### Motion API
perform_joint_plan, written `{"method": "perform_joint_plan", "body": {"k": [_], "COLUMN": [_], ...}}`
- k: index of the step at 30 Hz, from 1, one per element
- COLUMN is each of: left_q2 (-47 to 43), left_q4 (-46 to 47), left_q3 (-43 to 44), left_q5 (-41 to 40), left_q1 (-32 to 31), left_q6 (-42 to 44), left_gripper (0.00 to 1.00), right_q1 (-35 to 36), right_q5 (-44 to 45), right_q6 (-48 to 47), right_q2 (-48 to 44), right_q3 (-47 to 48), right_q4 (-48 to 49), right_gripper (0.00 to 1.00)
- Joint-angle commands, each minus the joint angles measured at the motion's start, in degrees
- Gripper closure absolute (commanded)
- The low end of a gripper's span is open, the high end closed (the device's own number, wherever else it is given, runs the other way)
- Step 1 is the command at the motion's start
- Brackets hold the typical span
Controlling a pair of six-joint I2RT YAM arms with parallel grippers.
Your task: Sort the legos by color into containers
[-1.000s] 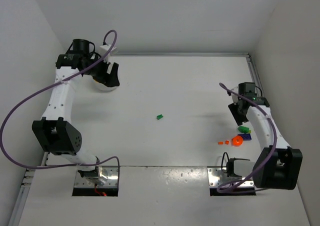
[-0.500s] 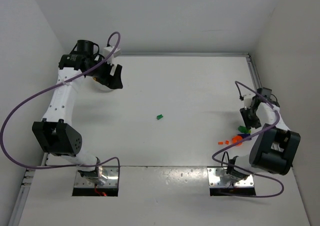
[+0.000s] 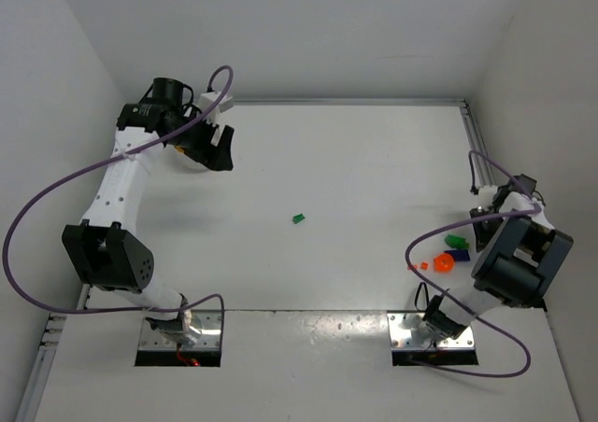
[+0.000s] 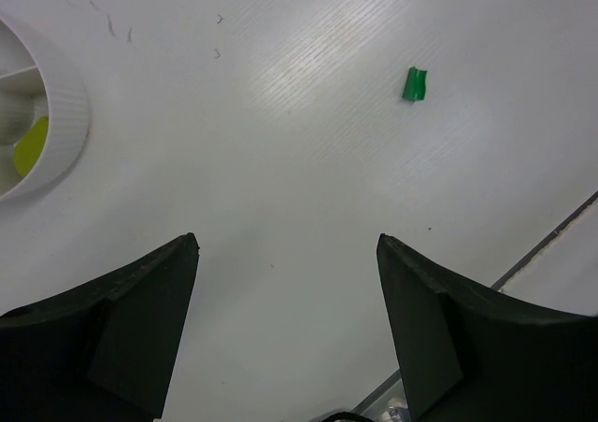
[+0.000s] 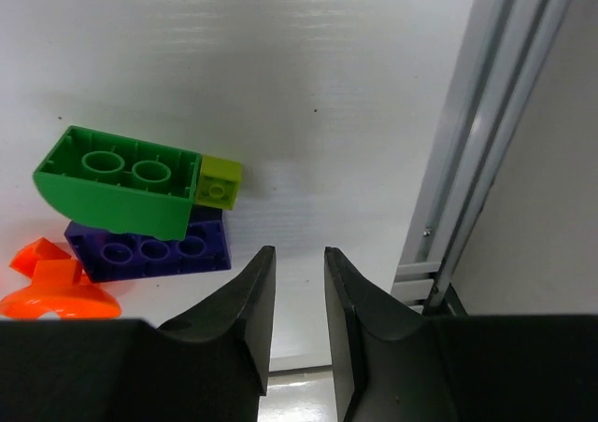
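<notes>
The white dish point(image 4: 65, 114) sits at the left edge of the left wrist view, with a yellow-green lego point(image 4: 31, 147) in one section. My left gripper point(image 4: 288, 242) is open and empty over bare table, right of the dish. A lone green lego point(image 4: 414, 83) point(image 3: 298, 218) lies mid-table. At the right, a green brick point(image 5: 121, 181), a small lime brick point(image 5: 218, 181), a blue brick point(image 5: 149, 246) and an orange piece point(image 5: 56, 287) are clustered. My right gripper point(image 5: 299, 252) hangs just right of them; its jaws stand a narrow gap apart with nothing between.
A metal rail point(image 5: 486, 114) runs along the table's right edge, close to my right gripper, with the side wall behind it. Two tiny orange bits point(image 3: 418, 266) lie left of the orange piece point(image 3: 443, 263). My left arm point(image 3: 121, 179) reaches toward the back left corner.
My right arm has swung right toward the wall, off the lego cluster, and its jaws have narrowed. My left gripper has drifted a little right, still open.
</notes>
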Motion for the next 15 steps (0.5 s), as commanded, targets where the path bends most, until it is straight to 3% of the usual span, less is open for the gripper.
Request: {"method": "perform_joint_plan", "body": {"k": [1, 15], "left_q2": [-1.6, -3.2], "left_q4": [1.3, 2.9], "left_q3": [-0.3, -1.8], "left_q5": [0.4, 0.9], "left_q1": [-0.8, -0.8], "left_q6": [-0.4, -0.9], "left_gripper": [0.17, 0.17], "right_q1": [-1.3, 0.8], "right_q5": [-2.5, -4.1], "right_q6": [-1.7, -1.2], "right_q2": [1.7, 9.5], "right_q3": [1.8, 2.5], "right_q4": [1.3, 3.9], "right_gripper": [0.72, 0.74]}}
